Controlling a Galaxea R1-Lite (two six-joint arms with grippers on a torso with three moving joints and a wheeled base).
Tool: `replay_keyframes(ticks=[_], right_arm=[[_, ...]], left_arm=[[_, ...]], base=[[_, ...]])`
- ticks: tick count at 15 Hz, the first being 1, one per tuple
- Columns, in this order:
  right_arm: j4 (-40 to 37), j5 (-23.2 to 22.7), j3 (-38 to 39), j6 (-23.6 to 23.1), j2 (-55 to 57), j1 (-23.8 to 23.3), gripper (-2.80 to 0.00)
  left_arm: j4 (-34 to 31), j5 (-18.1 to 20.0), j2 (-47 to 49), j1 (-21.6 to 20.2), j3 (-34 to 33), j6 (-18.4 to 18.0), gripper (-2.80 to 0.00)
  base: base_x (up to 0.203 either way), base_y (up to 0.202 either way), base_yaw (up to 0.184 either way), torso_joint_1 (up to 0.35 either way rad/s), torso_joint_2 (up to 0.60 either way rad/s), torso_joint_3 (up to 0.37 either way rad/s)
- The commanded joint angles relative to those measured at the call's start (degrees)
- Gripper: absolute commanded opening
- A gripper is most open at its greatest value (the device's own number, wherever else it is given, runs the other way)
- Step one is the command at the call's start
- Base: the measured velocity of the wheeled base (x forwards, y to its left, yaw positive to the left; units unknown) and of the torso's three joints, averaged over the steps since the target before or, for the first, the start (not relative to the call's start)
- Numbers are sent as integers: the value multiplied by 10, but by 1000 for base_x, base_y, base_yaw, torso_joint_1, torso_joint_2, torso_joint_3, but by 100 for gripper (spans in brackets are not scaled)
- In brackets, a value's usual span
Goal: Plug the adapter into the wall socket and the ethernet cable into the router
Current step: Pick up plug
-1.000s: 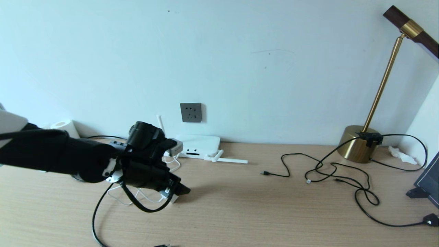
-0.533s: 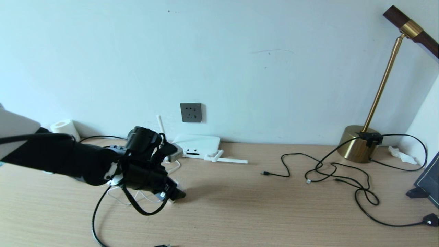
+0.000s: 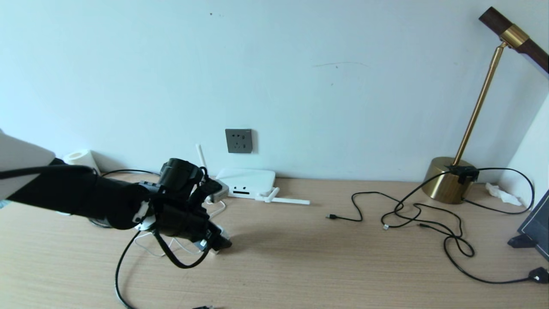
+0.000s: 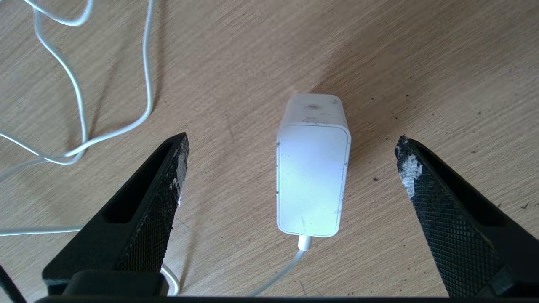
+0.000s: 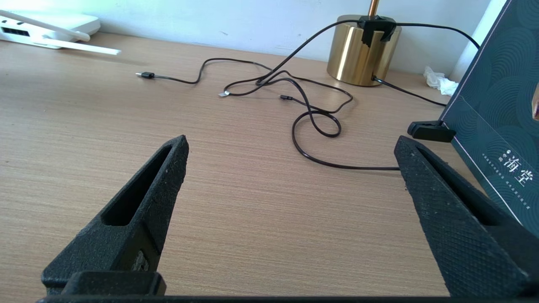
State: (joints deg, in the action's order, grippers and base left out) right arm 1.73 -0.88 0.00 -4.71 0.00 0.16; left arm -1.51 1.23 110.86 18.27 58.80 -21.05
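The white adapter (image 4: 312,176) lies flat on the wooden table with its thin white cord (image 4: 80,126) trailing away in loops. My left gripper (image 4: 292,141) is open, one finger on each side of the adapter and neither touching it. In the head view this gripper (image 3: 218,243) hangs low over the table's left part and hides the adapter. The dark grey wall socket (image 3: 239,140) is on the wall above the white router (image 3: 248,182). The black ethernet cable (image 3: 118,274) runs along the table's near left. My right gripper (image 5: 292,143) is open over bare table, holding nothing.
A brass lamp base (image 3: 448,184) stands at the back right, with thin black cords (image 3: 429,219) spread in front of it. A dark box (image 3: 536,227) leans at the right edge. A paper roll (image 3: 81,159) stands at the back left.
My left gripper has sunk a little toward the table and rolled at the wrist, so it now covers more of the adapter in the head view. Nothing else has moved.
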Motion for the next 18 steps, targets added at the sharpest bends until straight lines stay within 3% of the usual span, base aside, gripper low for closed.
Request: replay_keyframes(ticks=[1,7,8,18], right_arm=[[0,0,6,0,0,0,0],[0,0,6,0,0,0,0],[0,0,6,0,0,0,0],[0,0,6,0,1,0,0]], left_arm=[[0,1,2,0,-2,-1,0],[1,1,3,0,-5,-2,0],[2,2,3,0,-4,-2,-280],[3,5,-8,2,-25,-3,-280]], base=[[0,0,0,0,0,0],[0,0,0,0,0,0],[0,0,0,0,0,0],[0,0,0,0,0,0]])
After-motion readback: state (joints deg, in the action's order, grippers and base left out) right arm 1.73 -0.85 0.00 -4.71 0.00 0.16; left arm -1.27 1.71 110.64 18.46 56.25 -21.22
